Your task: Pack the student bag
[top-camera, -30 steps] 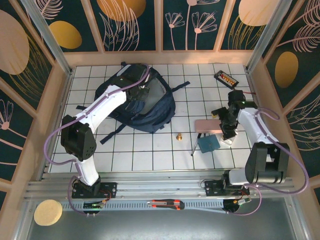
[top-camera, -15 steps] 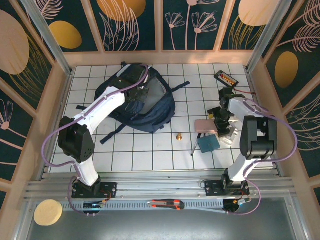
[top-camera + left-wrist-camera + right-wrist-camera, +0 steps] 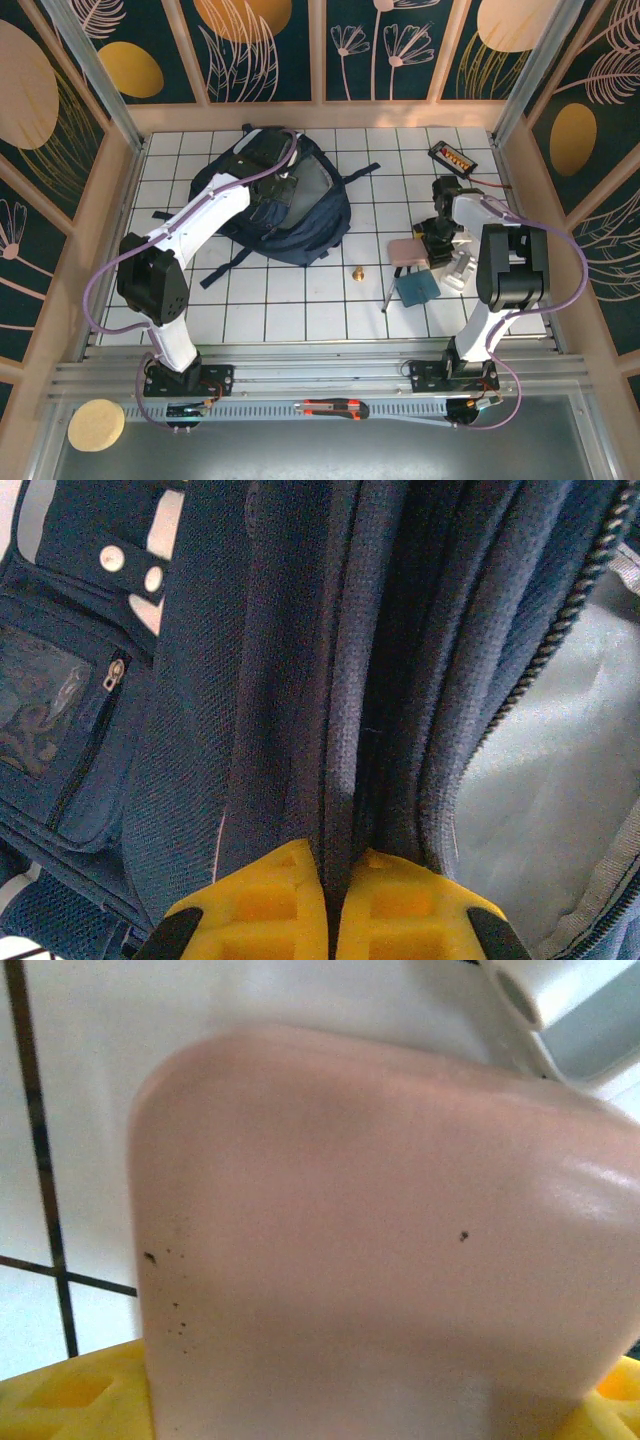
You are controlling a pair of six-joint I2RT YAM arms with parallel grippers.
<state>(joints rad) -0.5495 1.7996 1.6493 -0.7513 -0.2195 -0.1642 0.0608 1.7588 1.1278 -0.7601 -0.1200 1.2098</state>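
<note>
The student bag [image 3: 300,215], dark navy, lies at the back left of the tiled table with its main compartment unzipped and grey lining [image 3: 560,760] showing. My left gripper [image 3: 283,190] is shut on a fold of the bag's fabric [image 3: 250,680] at the opening's edge, and its yellow fingertips [image 3: 270,900] pinch the cloth. A pink flat case [image 3: 408,250] lies right of centre. My right gripper [image 3: 435,240] is on the case's right end. In the right wrist view the pink case [image 3: 380,1230] spans the gap between the yellow fingers [image 3: 70,1395], which press on its sides.
A teal pad [image 3: 417,287], a dark pen [image 3: 387,297] and a small brass piece [image 3: 357,272] lie near the case. A white object [image 3: 458,270] sits to its right. A black device with orange keys [image 3: 452,157] lies at the back right. A utility knife [image 3: 335,407] rests on the front rail.
My right arm has swung its gripper left onto the pink case, and its jaws have narrowed around it. The left arm and the bag have not moved.
</note>
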